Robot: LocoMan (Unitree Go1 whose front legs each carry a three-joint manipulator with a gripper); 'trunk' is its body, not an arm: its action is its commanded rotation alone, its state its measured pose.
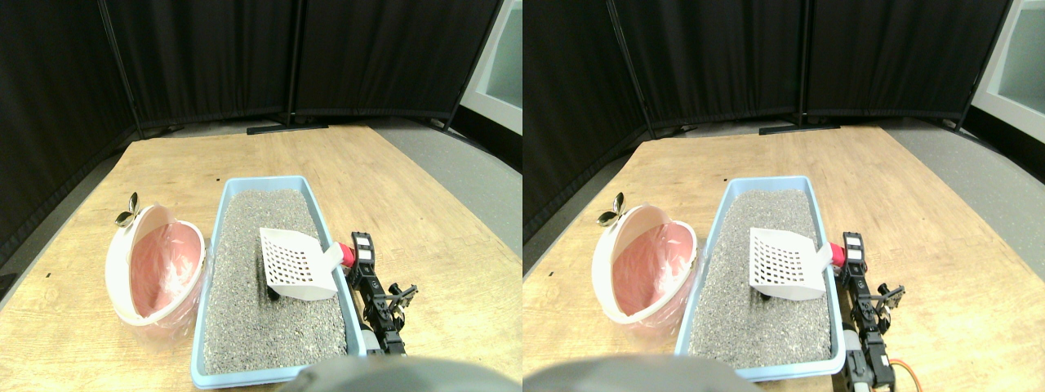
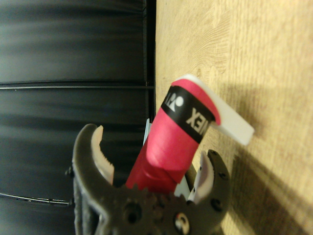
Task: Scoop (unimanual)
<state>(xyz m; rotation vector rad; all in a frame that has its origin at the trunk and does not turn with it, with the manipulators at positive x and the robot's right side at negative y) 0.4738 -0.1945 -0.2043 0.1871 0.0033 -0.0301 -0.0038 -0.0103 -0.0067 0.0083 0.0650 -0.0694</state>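
Right gripper [image 1: 349, 255] jaws straddle red-wrapped scoop handle [image 2: 176, 142]; can't tell if clamped. White slotted scoop [image 1: 295, 263] sits over grey litter in blue tray [image 1: 214, 237], pink bin [image 1: 155, 265] beside.

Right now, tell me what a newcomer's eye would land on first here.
A white slotted scoop sits over the grey litter in the blue tray at centre. Left of the tray, touching it, stands a white bin with a pink liner. In the wrist view, the scoop's red handle stands between the gripper jaws.
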